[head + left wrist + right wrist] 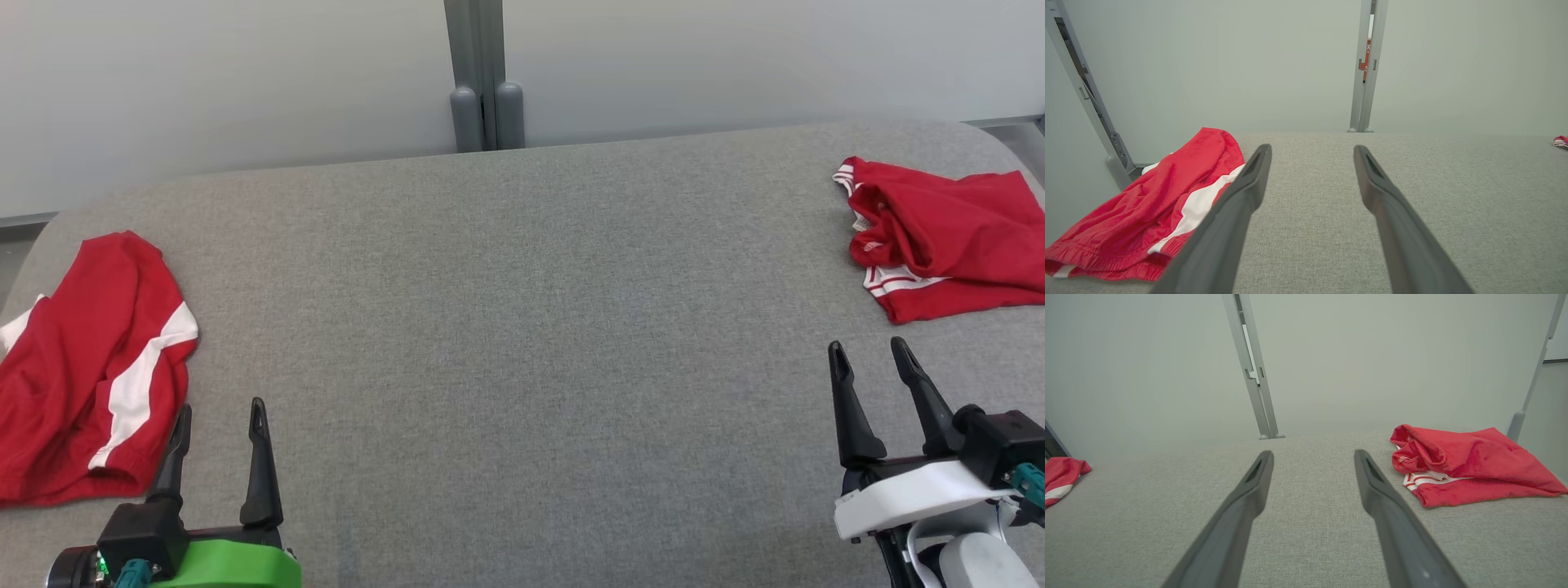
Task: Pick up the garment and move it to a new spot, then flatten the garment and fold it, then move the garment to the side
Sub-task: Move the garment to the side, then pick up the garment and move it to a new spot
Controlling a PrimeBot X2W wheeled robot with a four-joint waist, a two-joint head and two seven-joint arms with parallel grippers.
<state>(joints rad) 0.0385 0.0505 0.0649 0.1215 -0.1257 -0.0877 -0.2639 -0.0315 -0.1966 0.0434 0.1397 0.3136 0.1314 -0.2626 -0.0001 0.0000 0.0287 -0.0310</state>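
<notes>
Both the left pincer and right pincer stand wide open and empty by the front edge of the tabletop; the crumpled red garment lies at its right edge, judged best pinched at a raised fold.

The table is covered in grey woven cloth and has rounded far corners. Two red garments lie on it, well apart. The left garment, red with white stripes, lies loosely spread at the left edge, near the front. The right garment, red with white-striped trim, lies crumpled at the right edge, farther back. Between them the covering lies flat.
</notes>
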